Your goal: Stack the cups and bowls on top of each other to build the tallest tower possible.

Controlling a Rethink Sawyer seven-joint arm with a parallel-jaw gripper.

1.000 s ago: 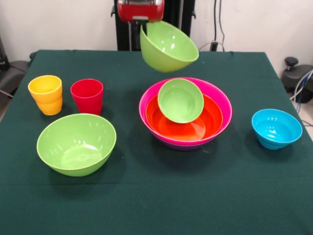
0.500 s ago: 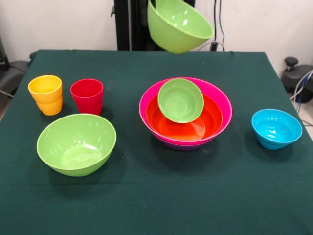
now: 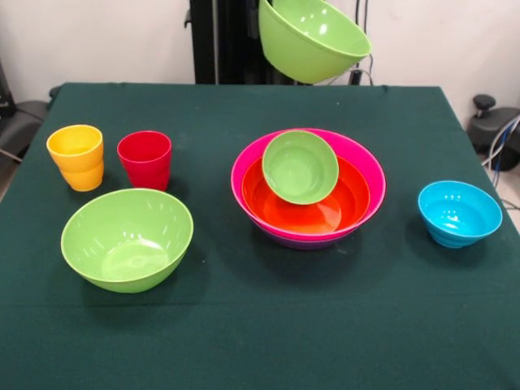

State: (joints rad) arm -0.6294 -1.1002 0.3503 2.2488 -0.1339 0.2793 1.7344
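Note:
A large lime green bowl hangs tilted in the air above the table's far edge, its rim cut by the picture's top. The gripper is above the picture and does not show. Below it stands the tower: a hot pink bowl holding a wide orange bowl, with a small green bowl leaning in it. A sliver of purple bowl shows under the pink one. A second large green bowl sits at the front left. The yellow cup and red cup stand behind it. A sky blue bowl sits at the right.
A dark green cloth covers the table. Cables and a black object lie off the right edge, and dark gear sits off the left edge.
The hanging green bowl has risen and shifted right. The red gripper head seen above it earlier has left the picture. Everything on the table has stayed put.

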